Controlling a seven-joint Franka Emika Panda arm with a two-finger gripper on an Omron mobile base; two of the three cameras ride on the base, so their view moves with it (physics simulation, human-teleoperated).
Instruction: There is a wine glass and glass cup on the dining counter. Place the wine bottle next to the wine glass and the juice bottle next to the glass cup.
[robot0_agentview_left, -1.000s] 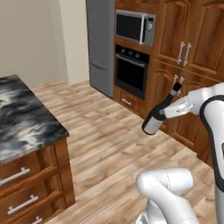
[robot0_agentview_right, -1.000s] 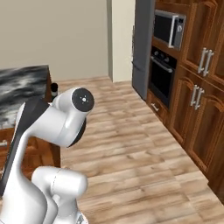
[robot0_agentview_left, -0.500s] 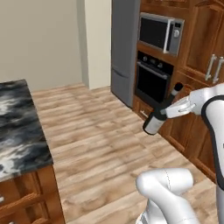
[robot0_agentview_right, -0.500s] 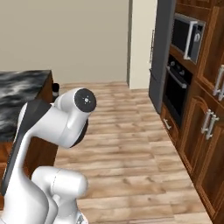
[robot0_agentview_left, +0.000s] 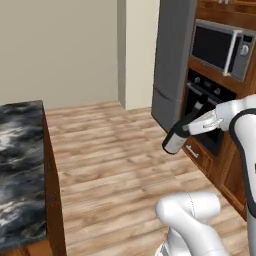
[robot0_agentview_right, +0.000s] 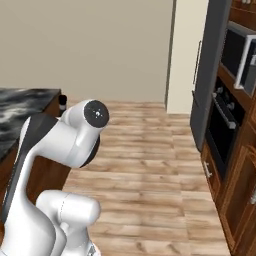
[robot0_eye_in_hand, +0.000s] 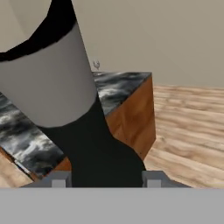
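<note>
My gripper (robot0_agentview_left: 194, 127) is shut on the wine bottle (robot0_agentview_left: 176, 139), a slim dark bottle held tilted in the air over the wooden floor. In the hand view the wine bottle (robot0_eye_in_hand: 87, 144) rises between the fingertips (robot0_eye_in_hand: 59, 181), its pale label close to the lens, with the gripper (robot0_eye_in_hand: 106, 182) clamped on its dark body. The dining counter (robot0_agentview_left: 20, 165) with its marbled top lies at the left, apart from the bottle. Past the bottle, the dining counter (robot0_eye_in_hand: 124, 85) carries a tiny wine glass (robot0_eye_in_hand: 96, 64) at its far end. The dining counter (robot0_agentview_right: 20, 100) also appears left of my arm.
A grey fridge (robot0_agentview_left: 172, 55), a black wall oven (robot0_agentview_left: 202, 112) and a microwave (robot0_agentview_left: 217, 47) set in wooden cabinets line the right side. Open wood floor (robot0_agentview_left: 110, 150) stretches between them and the counter. A beige wall (robot0_agentview_left: 60, 50) closes the back.
The whole picture has shifted because the base has moved: the counter has slid left and the oven wall has come closer on the right. The bottle stays held in the gripper.
</note>
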